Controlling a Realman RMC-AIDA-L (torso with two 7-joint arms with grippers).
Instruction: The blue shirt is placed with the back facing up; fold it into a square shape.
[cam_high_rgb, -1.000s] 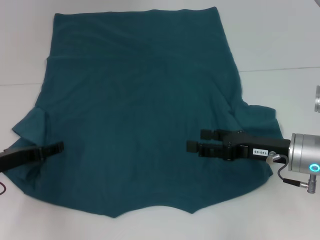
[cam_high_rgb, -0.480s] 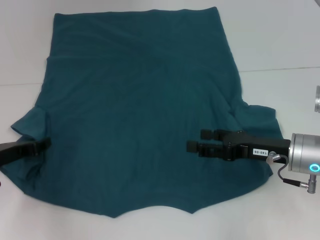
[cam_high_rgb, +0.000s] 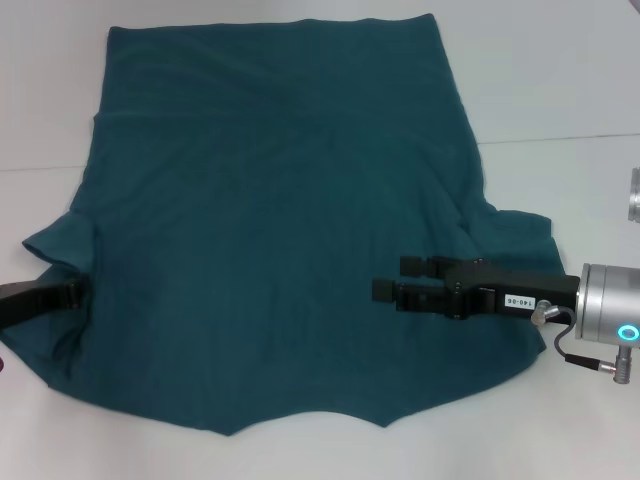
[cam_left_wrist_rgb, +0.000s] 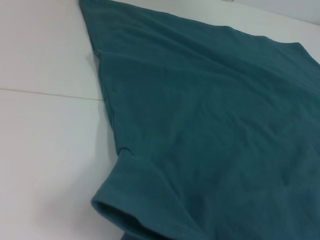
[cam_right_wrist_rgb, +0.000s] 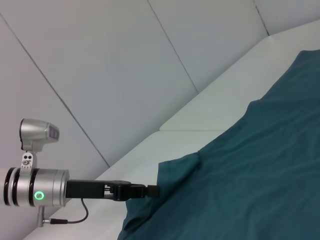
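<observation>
The blue shirt (cam_high_rgb: 280, 200) lies spread flat with its plain back up on the white table (cam_high_rgb: 560, 90), hem far from me and collar notch at the near edge. My right gripper (cam_high_rgb: 395, 278) hovers open over the shirt's right side, just inward of the right sleeve (cam_high_rgb: 515, 235), with nothing between its fingers. My left gripper (cam_high_rgb: 72, 292) sits at the table's left edge, its tip at the rumpled left sleeve (cam_high_rgb: 60, 250). The left wrist view shows that sleeve (cam_left_wrist_rgb: 130, 200) and the shirt (cam_left_wrist_rgb: 210, 125). The right wrist view shows the left gripper (cam_right_wrist_rgb: 152, 191) at the edge of the shirt (cam_right_wrist_rgb: 260, 190).
Bare white table surrounds the shirt on all sides, with a seam line (cam_high_rgb: 560, 137) crossing it. A silver metal part (cam_high_rgb: 634, 195) shows at the far right edge. Pale wall panels (cam_right_wrist_rgb: 100, 60) stand behind the table.
My left gripper has drawn back leftward off the shirt body to the left sleeve's edge. The right gripper has stayed almost still.
</observation>
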